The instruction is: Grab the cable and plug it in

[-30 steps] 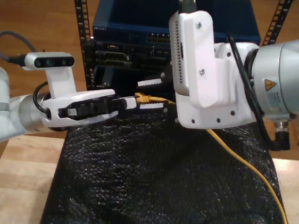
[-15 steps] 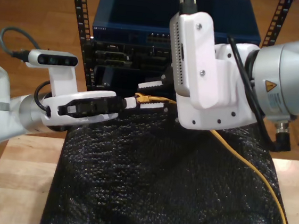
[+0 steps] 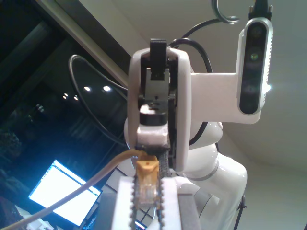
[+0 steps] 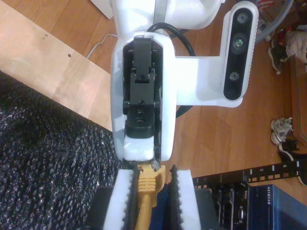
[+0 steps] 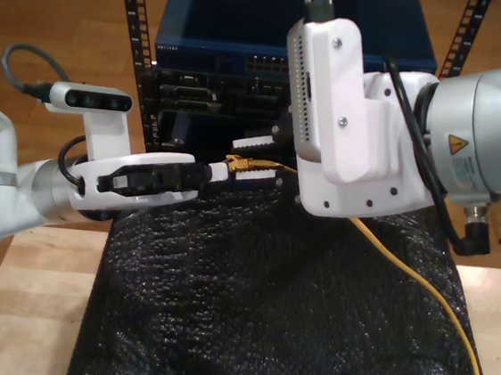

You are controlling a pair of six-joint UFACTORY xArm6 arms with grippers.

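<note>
The yellow-orange cable (image 5: 403, 271) climbs from the exterior view's lower right across the black mat to its clear plug (image 5: 238, 162), which hangs in front of the rack. My second gripper (image 5: 252, 158), on the big arm at the exterior view's right, has its toothed fingers around the yellow boot (image 4: 148, 184). My first gripper (image 5: 219, 172) reaches in from the exterior view's left and is shut on the clear plug (image 3: 146, 191). The two grippers meet tip to tip. The second gripper (image 3: 153, 136) faces the first wrist camera, and the first gripper (image 4: 140, 152) faces the second.
Behind the grippers stands a rack holding a blue switch (image 5: 293, 40) with a row of ports (image 5: 268, 64) and dark equipment (image 5: 198, 92) below it. A black mat (image 5: 264, 314) covers the wooden table (image 5: 33, 299). Shoes (image 4: 283, 132) lie on the floor.
My first arm has edged towards the exterior view's right, up to the plug. The second arm shifted slightly the same way. The plug stays at the same spot.
</note>
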